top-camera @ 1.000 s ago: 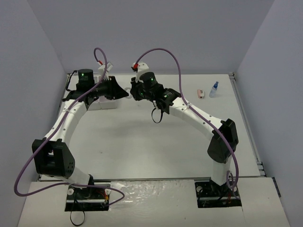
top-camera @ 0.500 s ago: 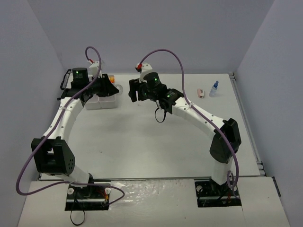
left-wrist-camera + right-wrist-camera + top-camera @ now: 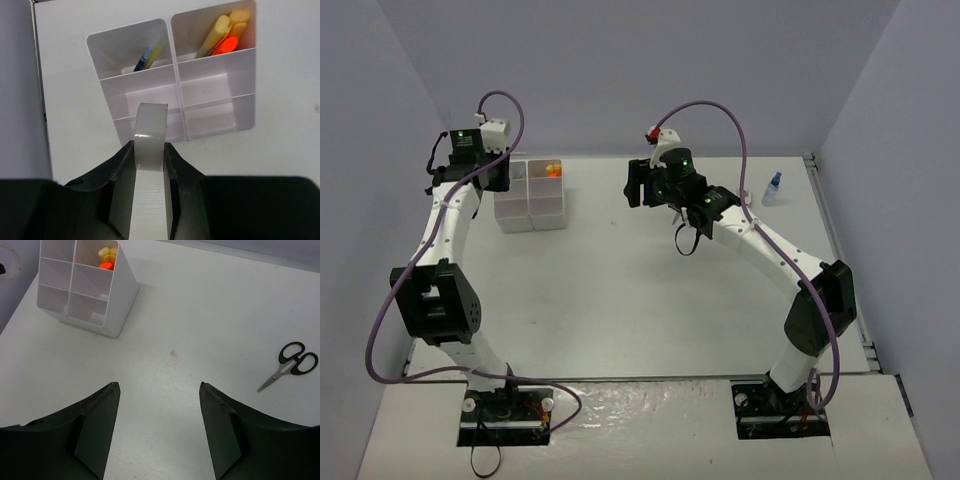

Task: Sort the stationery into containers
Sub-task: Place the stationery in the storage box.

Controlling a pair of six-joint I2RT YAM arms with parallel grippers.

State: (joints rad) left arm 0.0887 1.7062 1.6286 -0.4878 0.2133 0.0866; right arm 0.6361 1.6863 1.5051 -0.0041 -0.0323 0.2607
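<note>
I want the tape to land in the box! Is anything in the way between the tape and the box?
Nothing visible is in the way. The left claw holds the tape ring, with only open air between it and the tray. The nearer compartments look empty; only the two far ones hold pens and markers.

The white table (image 3: pixel 200 300) carries the organizer tray (image 3: pixel 122 300) ahead-left of the right jaws. Scissors (image 3: pixel 281 371) lie flat to their right.

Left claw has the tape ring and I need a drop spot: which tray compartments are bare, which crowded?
Bare: in the tray, the middle pair and the near pair, closest to the left claw holding the tape ring. Crowded: far-left holds the pencil; far-right, the yellow stick and orange marker.
</note>
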